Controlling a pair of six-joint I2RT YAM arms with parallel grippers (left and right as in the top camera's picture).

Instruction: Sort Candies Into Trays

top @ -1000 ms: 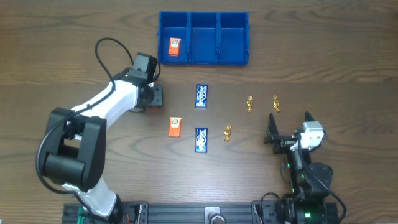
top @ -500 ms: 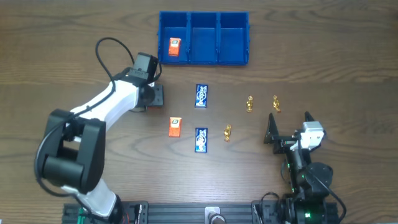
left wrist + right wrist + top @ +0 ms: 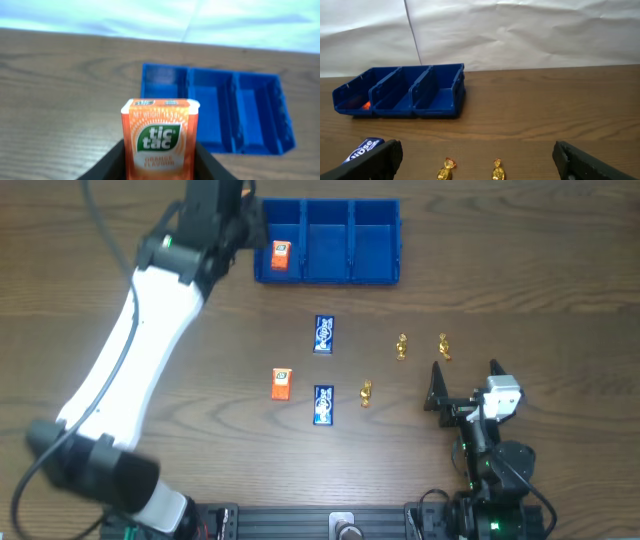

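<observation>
My left gripper (image 3: 160, 155) is shut on an orange candy box (image 3: 160, 137), held upright well above the table. From above, the left gripper (image 3: 235, 215) is beside the left end of the blue three-compartment tray (image 3: 328, 277). A second orange box (image 3: 283, 255) lies in the tray's left compartment, and a third orange box (image 3: 283, 383) lies on the table. Two blue packs (image 3: 323, 334) (image 3: 323, 405) and three gold candies (image 3: 402, 346) (image 3: 443, 346) (image 3: 366, 393) are spread mid-table. My right gripper (image 3: 465, 387) stands open low at the right, holding nothing.
The tray (image 3: 260, 147) has two bare compartments at its middle and right. In the right wrist view the tray (image 3: 400, 107) stands far off, with two gold candies (image 3: 445, 172) (image 3: 497, 171) and a blue pack (image 3: 362, 148) close by. Bare wood lies along the table's left and front.
The left arm has lifted off the table left of the upper blue pack and swung up toward the tray's left end, carrying an orange box. The right arm has kept still.
</observation>
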